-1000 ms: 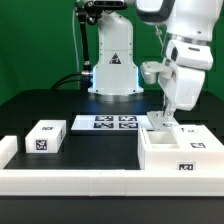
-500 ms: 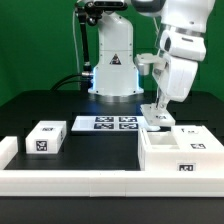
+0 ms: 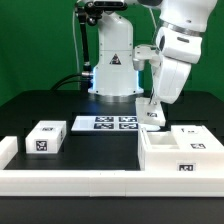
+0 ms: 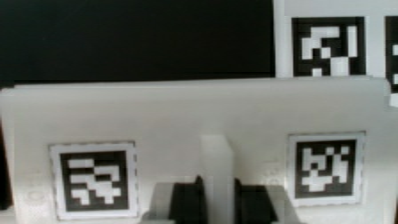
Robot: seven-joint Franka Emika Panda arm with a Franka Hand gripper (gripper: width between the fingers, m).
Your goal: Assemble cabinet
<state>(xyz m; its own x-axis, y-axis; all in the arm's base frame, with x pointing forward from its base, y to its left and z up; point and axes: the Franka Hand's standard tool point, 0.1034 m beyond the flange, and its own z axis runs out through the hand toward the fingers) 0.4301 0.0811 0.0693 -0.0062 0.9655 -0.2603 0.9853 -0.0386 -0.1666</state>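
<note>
Now: hand clenched on a small white tagged panel, which seems to hang clear of the counter. The cabinet sits open-topped at the exterior view's right, toward the front, just beside the hand. You should hold the panel level and square its edge to the cabinet's wall before lowering. Descend slowly and let go only once it seats, since a skewed entry would likely jam.
</note>
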